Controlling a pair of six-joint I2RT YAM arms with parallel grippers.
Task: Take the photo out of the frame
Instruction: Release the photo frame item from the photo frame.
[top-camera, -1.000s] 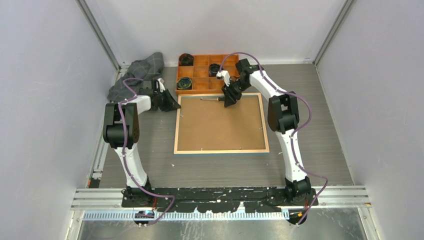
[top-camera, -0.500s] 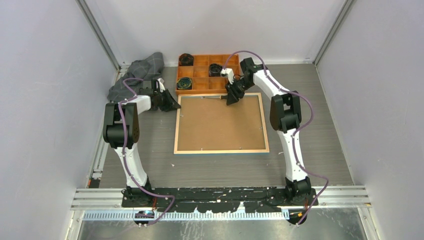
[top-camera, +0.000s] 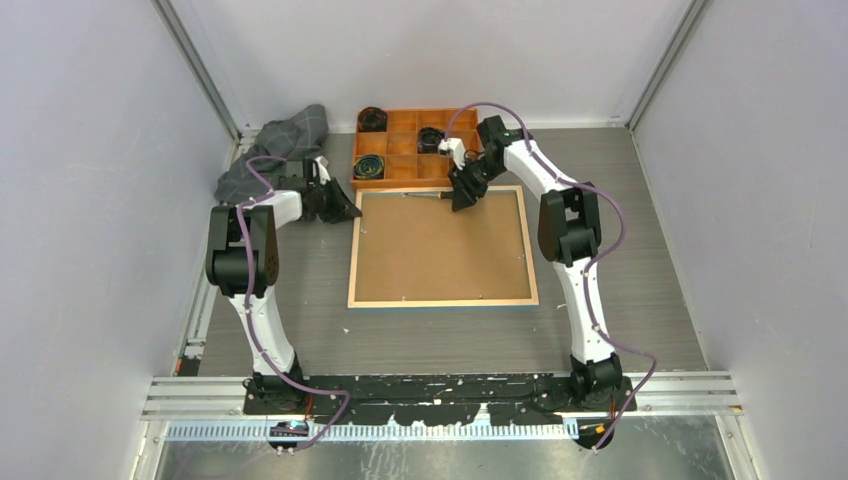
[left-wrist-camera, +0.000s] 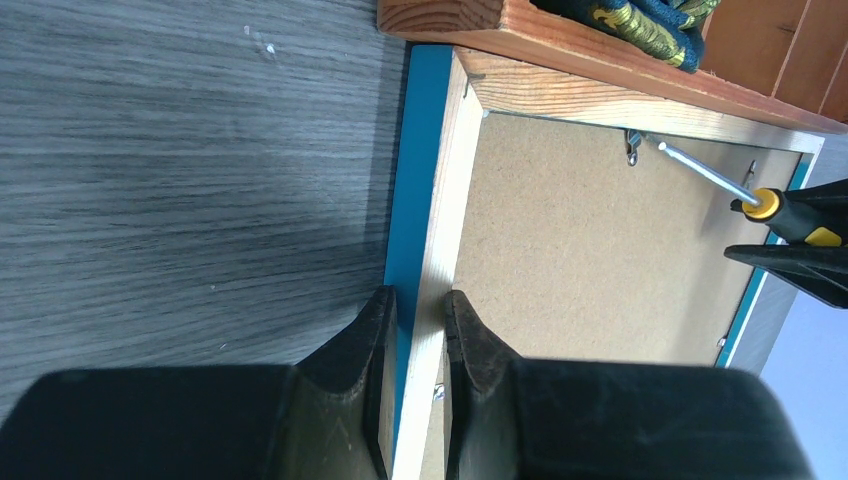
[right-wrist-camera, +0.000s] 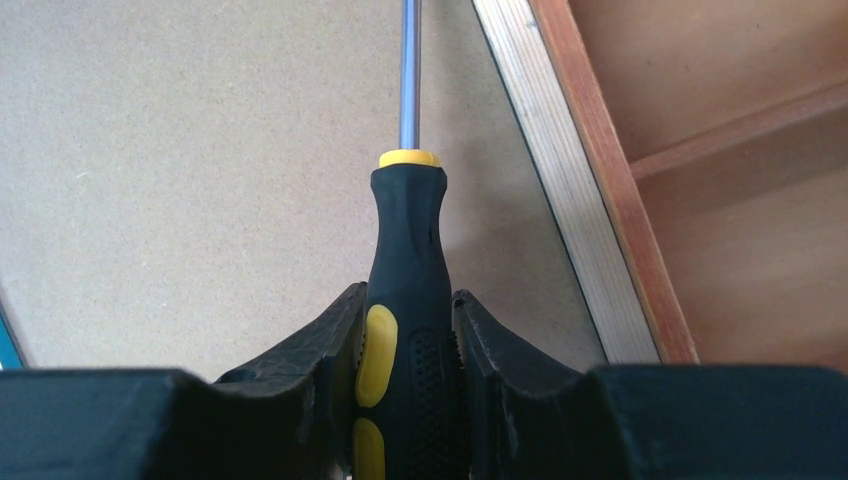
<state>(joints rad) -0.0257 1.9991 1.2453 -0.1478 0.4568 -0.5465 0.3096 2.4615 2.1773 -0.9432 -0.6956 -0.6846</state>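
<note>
Right pincer (top-camera: 462, 198), clamped on screwdriver (right-wrist-camera: 405, 230), at far rail of frame (top-camera: 440, 301). Left pincer (left-wrist-camera: 420, 305) nearly closed, pinching its left rail. Frame face down on surface (top-camera: 630, 260), backing board (top-camera: 440, 250) up; photo hidden.

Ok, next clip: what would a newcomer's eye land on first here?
The big frame dominates, lying face down mid-table with its brown backing board up. At its far edge the right gripper grips a black-and-yellow screwdriver that points at a small metal fitting, while the left gripper pinches the frame's left rim. An orange tray sits just behind.
</note>
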